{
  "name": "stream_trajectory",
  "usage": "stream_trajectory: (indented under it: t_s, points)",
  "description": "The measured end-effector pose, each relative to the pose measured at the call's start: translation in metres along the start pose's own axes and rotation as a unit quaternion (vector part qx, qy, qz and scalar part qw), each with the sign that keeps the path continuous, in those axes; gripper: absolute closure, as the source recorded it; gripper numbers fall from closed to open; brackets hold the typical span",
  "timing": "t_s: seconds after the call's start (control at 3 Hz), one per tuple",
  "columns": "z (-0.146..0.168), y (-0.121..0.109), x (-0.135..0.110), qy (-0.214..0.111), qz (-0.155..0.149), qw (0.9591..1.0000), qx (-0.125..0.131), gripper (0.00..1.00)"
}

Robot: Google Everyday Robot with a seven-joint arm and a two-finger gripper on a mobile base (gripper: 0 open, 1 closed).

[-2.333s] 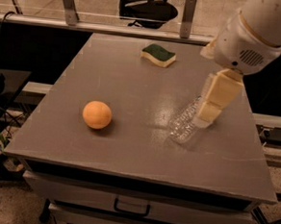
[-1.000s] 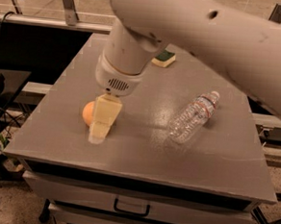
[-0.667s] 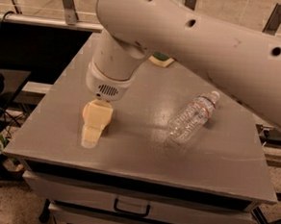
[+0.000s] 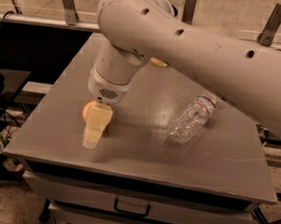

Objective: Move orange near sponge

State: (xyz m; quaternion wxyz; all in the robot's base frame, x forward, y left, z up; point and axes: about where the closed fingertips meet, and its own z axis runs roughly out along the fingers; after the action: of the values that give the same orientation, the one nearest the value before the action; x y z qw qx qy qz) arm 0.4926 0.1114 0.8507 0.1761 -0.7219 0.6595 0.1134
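Drawer (image 4: pixel 132 207) sat under the desk (image 4: pixel 214 160) front edge; the hand (image 4: pixel 92 139) was down at the desk's front-left, tip low over the top, and whether it was spread or pinching could not be told. Orange (image 4: pixel 87 111) sat just behind the hand, touching or overlapped by it and mostly hidden, with a clear bottle (image 4: pixel 190 118) lying on its side well to the right. Sponge (image 4: pixel 159 62) was farther back, only a pale sliver showing under the big arm (image 4: pixel 193 50), well apart from the orange.
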Motion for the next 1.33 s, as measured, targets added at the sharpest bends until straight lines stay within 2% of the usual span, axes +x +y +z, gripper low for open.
stream_trajectory:
  t_s: [0.33, 0.67, 1.0, 1.33]
  points:
    - [0.005, -0.005, 0.011, 0.003, 0.008, 1.0, -0.005, 0.0]
    - [0.002, -0.008, 0.02, 0.004, 0.011, 0.9999, -0.005, 0.18]
    - [-0.01, -0.007, 0.021, 0.003, 0.005, 1.0, 0.003, 0.49]
    - [-0.016, -0.003, 0.017, -0.001, 0.001, 1.0, 0.005, 0.71]
